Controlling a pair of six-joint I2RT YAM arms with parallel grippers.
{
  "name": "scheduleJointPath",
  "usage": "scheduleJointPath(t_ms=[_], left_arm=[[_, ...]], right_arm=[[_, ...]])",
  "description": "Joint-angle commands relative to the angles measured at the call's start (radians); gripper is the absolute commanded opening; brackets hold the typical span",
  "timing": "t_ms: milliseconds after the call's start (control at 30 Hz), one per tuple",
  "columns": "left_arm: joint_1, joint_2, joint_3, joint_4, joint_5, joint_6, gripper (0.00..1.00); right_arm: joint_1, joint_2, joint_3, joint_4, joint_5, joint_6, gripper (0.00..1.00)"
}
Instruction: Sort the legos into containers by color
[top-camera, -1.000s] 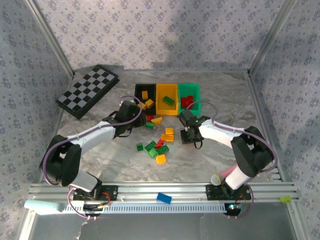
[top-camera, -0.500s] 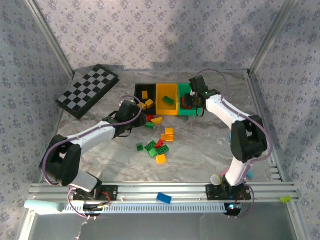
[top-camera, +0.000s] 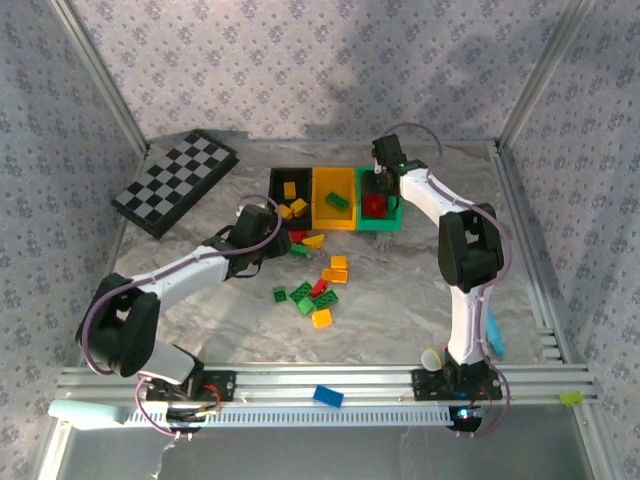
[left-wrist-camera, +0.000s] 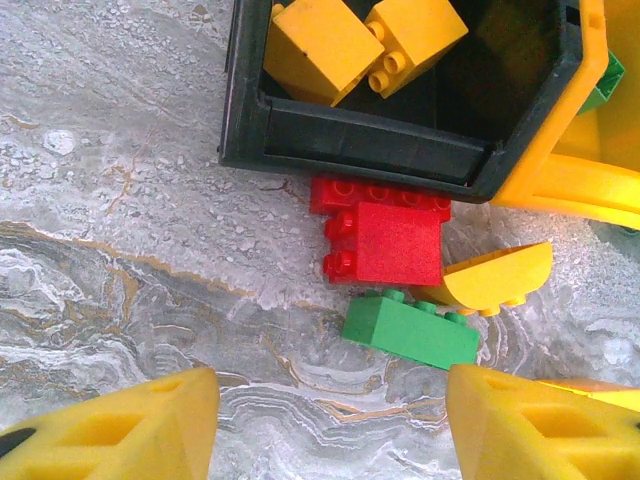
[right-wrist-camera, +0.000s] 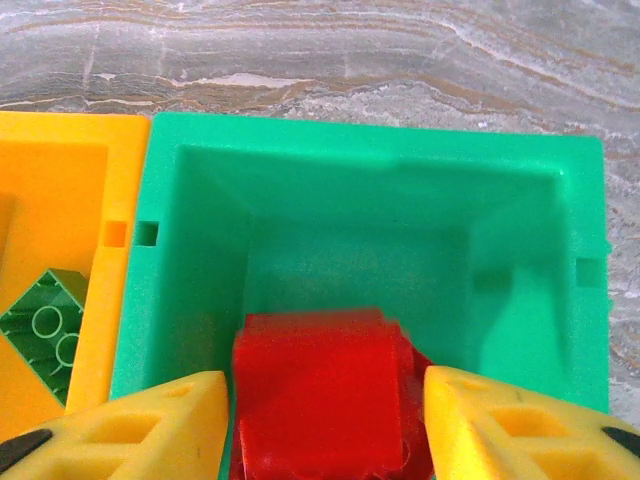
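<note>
Three bins stand in a row: black (top-camera: 276, 180), yellow-orange (top-camera: 334, 222) and green (top-camera: 380, 226). My right gripper (top-camera: 378, 186) hovers open over the green bin (right-wrist-camera: 300, 170). A blurred red brick (right-wrist-camera: 315, 390) lies between its fingers with small gaps on both sides, above other red bricks. The yellow-orange bin (right-wrist-camera: 50, 180) holds a green brick (right-wrist-camera: 45, 315). My left gripper (left-wrist-camera: 330, 420) stands open just in front of the black bin (left-wrist-camera: 350, 140), which holds yellow bricks (left-wrist-camera: 320, 45). Ahead of it lie a red brick (left-wrist-camera: 385, 245), a green brick (left-wrist-camera: 410, 330) and a curved yellow brick (left-wrist-camera: 495, 280).
A loose pile of red, green and yellow legos (top-camera: 318, 290) lies mid-table. A checkered board (top-camera: 175, 183) rests at the back left. A lone blue brick (top-camera: 327, 396) sits on the front rail. Metal frame posts border both sides.
My right arm swung from beside the pile up and back to the green bin, and now hangs over it. The left gripper barely shifted.
</note>
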Motion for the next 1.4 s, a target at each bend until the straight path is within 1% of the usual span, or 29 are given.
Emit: scheduleJointPath(t_ms=[0, 67, 300, 567, 733, 833, 933, 1033, 1233, 1367], left_arm=[[0.004, -0.025, 0.003, -0.011, -0.015, -0.01, 0.62], [0.004, -0.018, 0.012, -0.011, -0.01, -0.005, 0.62], [0.004, -0.012, 0.029, -0.012, -0.005, 0.002, 0.62], [0.004, -0.014, 0.007, 0.001, 0.003, -0.004, 0.62], [0.004, -0.009, 0.002, 0.01, 0.001, -0.006, 0.62], [0.004, 0.0, 0.006, 0.015, 0.007, -0.007, 0.62], [0.004, 0.004, 0.007, 0.025, 0.014, -0.011, 0.62], [0.003, -0.001, 0.009, 0.019, 0.015, -0.011, 0.62], [0.002, -0.01, -0.007, 0.017, -0.002, -0.012, 0.62], [0.002, -0.009, -0.019, 0.025, -0.002, -0.015, 0.62]], right_arm=[[0.005, -0.02, 0.013, -0.031, 0.004, -0.021, 0.59], [0.014, -0.05, -0.01, -0.031, 0.012, -0.026, 0.6], [0.072, -0.213, -0.13, -0.035, 0.02, -0.032, 0.59], [0.205, -0.444, -0.389, -0.049, -0.059, -0.02, 0.58], [0.297, -0.518, -0.536, -0.077, -0.094, 0.037, 0.55], [0.362, -0.522, -0.588, -0.069, -0.124, 0.071, 0.55], [0.42, -0.486, -0.598, -0.057, -0.186, 0.088, 0.53], [0.476, -0.467, -0.592, -0.06, -0.177, 0.118, 0.53], [0.527, -0.415, -0.599, -0.049, -0.197, 0.199, 0.53], [0.559, -0.375, -0.585, -0.034, -0.189, 0.232, 0.55]])
